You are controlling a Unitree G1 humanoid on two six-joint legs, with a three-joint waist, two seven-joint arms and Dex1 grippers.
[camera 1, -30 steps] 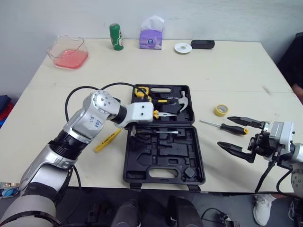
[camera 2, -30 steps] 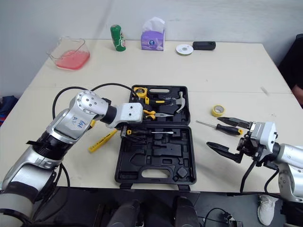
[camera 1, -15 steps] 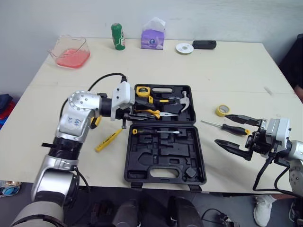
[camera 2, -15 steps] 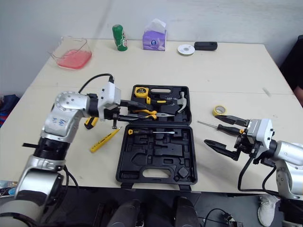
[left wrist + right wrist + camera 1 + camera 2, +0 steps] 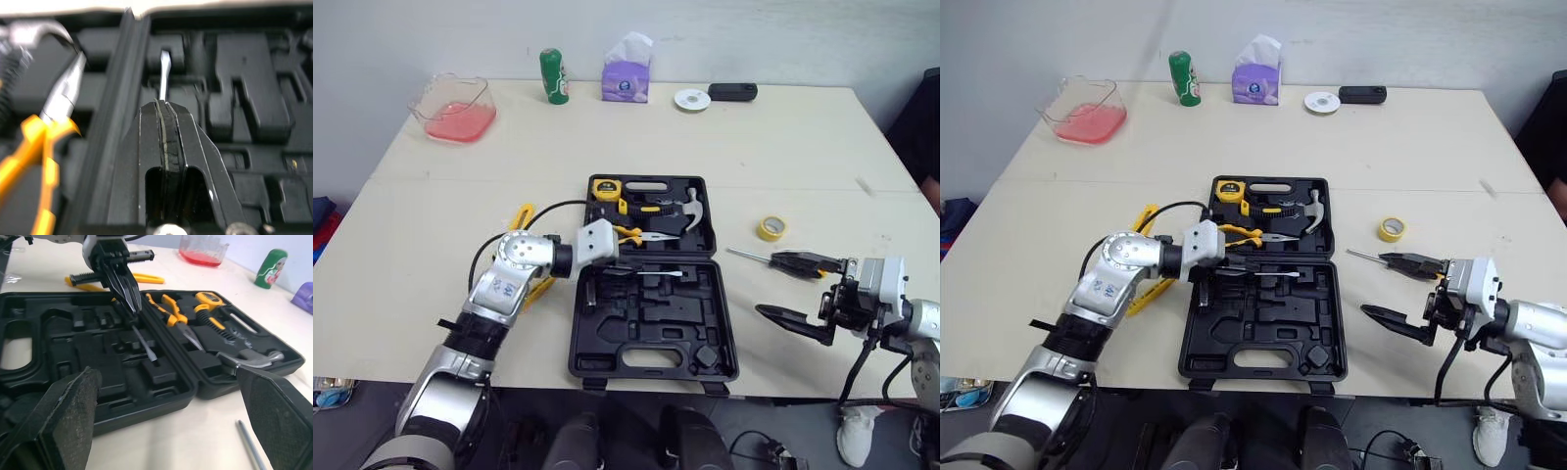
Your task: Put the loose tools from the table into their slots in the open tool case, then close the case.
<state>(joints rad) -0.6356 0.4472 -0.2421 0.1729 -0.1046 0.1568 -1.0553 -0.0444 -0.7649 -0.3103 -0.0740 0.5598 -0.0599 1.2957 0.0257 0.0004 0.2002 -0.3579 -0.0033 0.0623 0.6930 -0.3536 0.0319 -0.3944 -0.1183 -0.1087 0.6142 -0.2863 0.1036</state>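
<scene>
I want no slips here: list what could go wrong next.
1. The shut left fingers bear on the flat screwdriver in the case; if it is not seated, the lid may jam.
2. The open right fingers hang over the black screwdriver on the table; a nudge could roll it away.

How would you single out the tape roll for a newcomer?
Find the open black tool case in the middle. To its right, just beyond the loose screwdriver, lies the tape roll: a small yellow ring, the only round thing there.
</scene>
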